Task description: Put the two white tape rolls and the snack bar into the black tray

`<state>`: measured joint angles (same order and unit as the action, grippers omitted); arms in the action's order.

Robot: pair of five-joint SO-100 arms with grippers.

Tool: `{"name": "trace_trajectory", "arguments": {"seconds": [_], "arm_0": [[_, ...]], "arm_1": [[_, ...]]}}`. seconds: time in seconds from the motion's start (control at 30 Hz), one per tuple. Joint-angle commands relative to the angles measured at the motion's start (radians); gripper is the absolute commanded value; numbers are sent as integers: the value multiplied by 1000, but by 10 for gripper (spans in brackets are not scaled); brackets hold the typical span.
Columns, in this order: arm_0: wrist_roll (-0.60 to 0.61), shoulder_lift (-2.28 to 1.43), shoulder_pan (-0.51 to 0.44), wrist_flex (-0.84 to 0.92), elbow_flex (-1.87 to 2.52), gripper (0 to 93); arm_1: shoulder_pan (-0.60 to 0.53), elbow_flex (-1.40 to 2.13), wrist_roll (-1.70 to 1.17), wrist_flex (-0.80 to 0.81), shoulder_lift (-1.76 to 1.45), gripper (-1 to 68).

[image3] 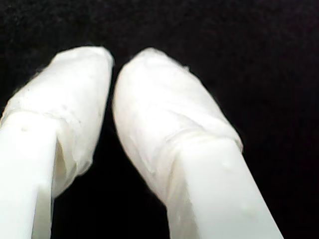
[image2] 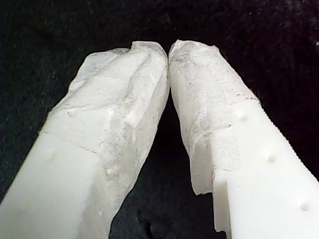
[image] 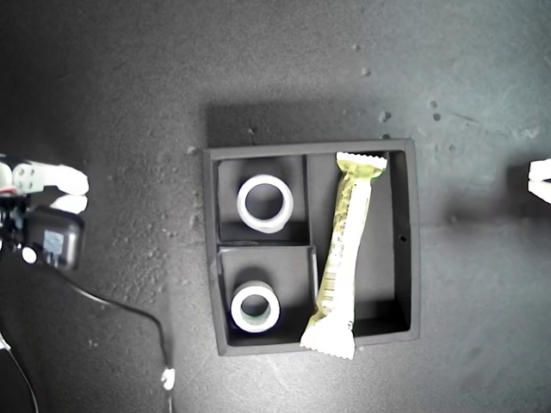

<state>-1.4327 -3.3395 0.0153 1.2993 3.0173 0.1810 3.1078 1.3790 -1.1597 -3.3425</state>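
From the exterior view, the black tray (image: pixel 409 241) sat mid-table (image: pixel 129 112). The wider white tape roll (image: pixel 265 203) lay in its upper small compartment, the smaller roll (image: pixel 255 308) with the greenish core in the lower one. The snack bar (image: pixel 343 254) ran along the long compartment, its lower crimped end resting over the tray's near wall. An arm (image: pixel 43 215) with a trailing cable (image: pixel 129 310) stood at that view's left edge; a white part, perhaps another claw, showed at the right edge.

In the first wrist view, my first claw (image2: pixel 168 50) had its tips pressed together, holding nothing, over dark table.

In the second wrist view, my second claw (image3: pixel 115 62) was nearly closed, a thin gap between the tips, and empty
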Motion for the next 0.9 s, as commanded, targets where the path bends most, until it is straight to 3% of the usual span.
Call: {"name": "trace_trajectory", "arguments": {"seconds": [0.0,0.2,0.37,0.43,0.53,0.87], "arm_0": [[-18,-49,-3,-5,58,0],[-40,-49,-17,-3,121,-1],[-241,-46,-52,95,121,1],[-184,-40,-29,97,121,1],[52,-48,-5,97,121,2],[97,-48,-11,97,121,2]], "arm_1": [[15,15,-101,-32,-8,-3],[64,15,-104,-121,-8,-1],[37,15,-69,-181,-8,-1],[31,15,-74,-181,-8,0],[26,15,-75,-181,-8,0],[26,15,-75,-181,-8,0]]}}
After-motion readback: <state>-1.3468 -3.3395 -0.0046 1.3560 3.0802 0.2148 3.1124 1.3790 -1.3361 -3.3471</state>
